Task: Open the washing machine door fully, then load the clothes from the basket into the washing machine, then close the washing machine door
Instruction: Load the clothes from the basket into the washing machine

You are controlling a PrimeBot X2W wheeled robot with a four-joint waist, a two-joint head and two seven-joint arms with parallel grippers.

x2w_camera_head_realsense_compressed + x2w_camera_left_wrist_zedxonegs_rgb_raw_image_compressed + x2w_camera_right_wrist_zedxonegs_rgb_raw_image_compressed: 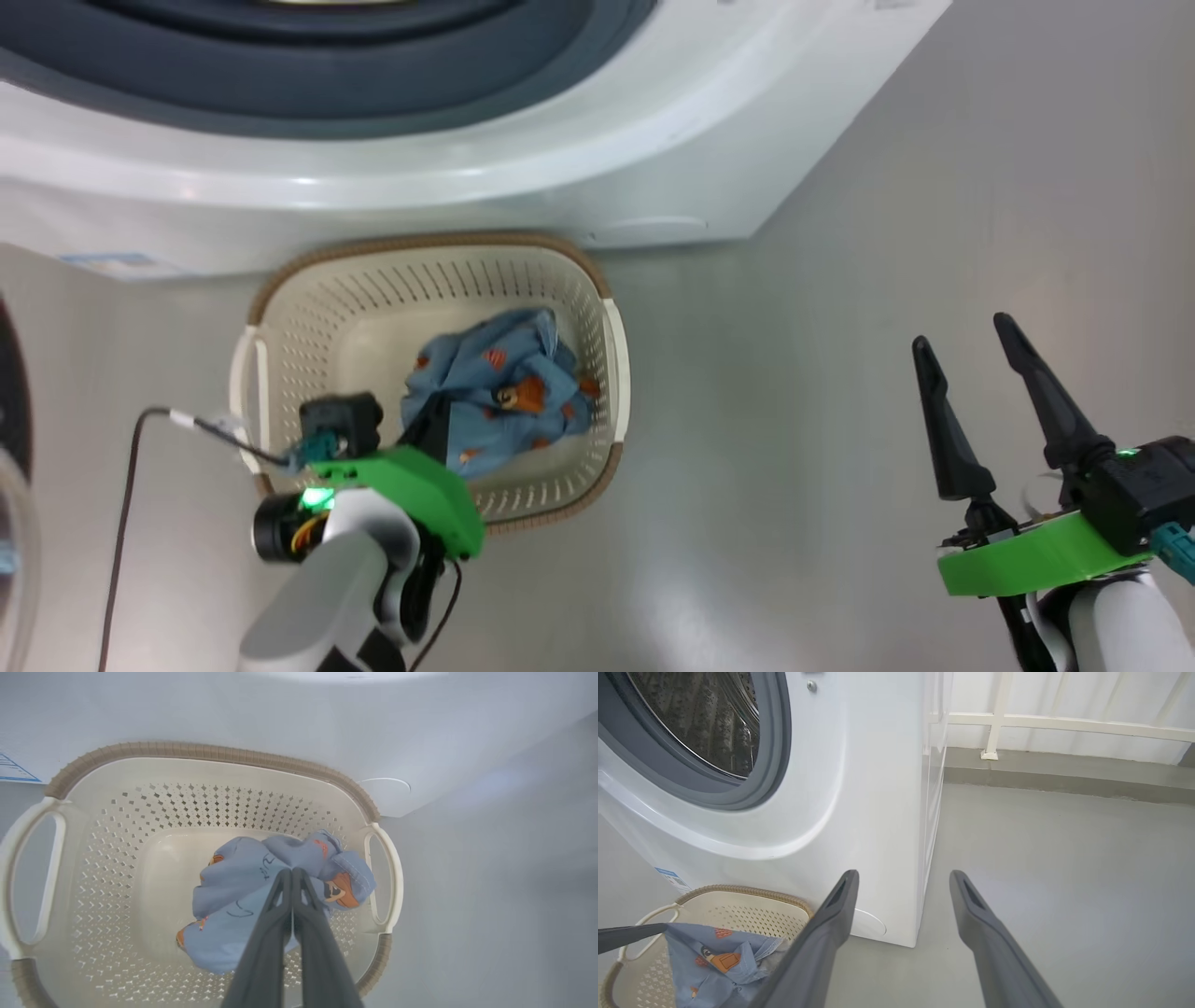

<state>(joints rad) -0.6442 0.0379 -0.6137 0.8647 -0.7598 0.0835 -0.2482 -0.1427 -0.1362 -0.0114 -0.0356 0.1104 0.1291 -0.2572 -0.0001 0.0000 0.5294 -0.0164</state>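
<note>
The cream basket (pixel 373 271) stands on the floor against the white washing machine (pixel 560 159). Light blue clothes (pixel 504 392) with orange figures lie bunched in its right half. My left gripper (pixel 439 420) reaches down into the basket. In the left wrist view it (pixel 292 871) is shut, its tips pinching a fold of the clothes (pixel 233 891) above the basket (pixel 210 751). The right wrist view shows the fabric (pixel 719 961) drawn up to that finger (pixel 630 935). My right gripper (pixel 962 333) hovers open and empty over bare floor, right of the basket. The door's dark edge (pixel 11 401) shows far left.
The steel drum (pixel 705 718) is open behind its blue-grey seal (pixel 280 75). Grey floor stretches right of the machine to a low kerb and white railing (pixel 1064 721). A black cable (pixel 126 485) hangs from my left wrist. A blue label (pixel 112 264) sits low on the machine's front.
</note>
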